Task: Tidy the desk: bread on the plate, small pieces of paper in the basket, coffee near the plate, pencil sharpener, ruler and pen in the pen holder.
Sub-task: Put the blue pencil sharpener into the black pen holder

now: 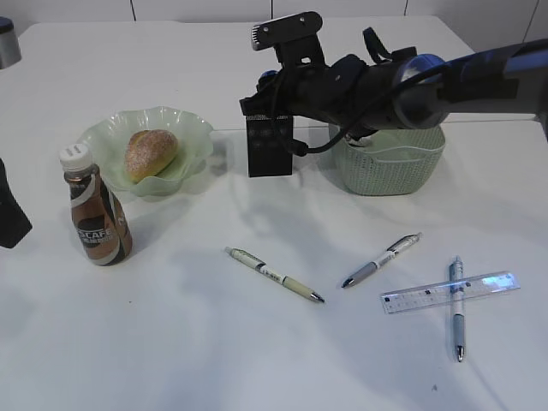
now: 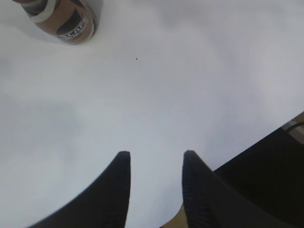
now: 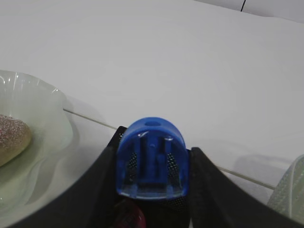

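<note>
Right gripper [image 3: 153, 164] pinches blue pencil sharpener [image 3: 151, 159] directly above black mesh pen holder [image 1: 270, 145]; left gripper [image 2: 156, 176] spread, holding nothing.
Bread [image 1: 151, 153] lies in green plate [image 1: 193, 134]; coffee [image 1: 95, 209] stands just beside it; basket [image 1: 392, 167] contents not visible.

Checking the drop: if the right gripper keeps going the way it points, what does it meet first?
Most likely the pen holder: the right gripper, shut on the blue pencil sharpener, hangs right over the black mesh opening, though the gap is unclear.
</note>
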Robot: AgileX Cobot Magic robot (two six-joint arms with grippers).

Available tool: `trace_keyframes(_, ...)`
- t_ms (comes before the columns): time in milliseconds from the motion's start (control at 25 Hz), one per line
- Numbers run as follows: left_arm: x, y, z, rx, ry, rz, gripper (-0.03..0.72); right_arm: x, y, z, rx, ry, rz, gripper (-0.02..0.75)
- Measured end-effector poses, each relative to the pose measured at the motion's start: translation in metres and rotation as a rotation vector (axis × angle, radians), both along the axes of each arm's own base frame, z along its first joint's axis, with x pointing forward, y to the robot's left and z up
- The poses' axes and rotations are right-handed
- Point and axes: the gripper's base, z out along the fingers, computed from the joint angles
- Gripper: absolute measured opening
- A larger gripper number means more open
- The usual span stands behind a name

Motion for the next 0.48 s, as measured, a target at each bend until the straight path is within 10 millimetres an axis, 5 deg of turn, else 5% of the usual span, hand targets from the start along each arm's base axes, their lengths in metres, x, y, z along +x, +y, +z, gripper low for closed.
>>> trace_keyframes(480, 0.0003, -0.0001, 0.0001, -0.002, -0.003, 0.0, 0.25, 0.0071, -0.0019, -0.0036, -0.017, -0.052, -0.041, 0.341)
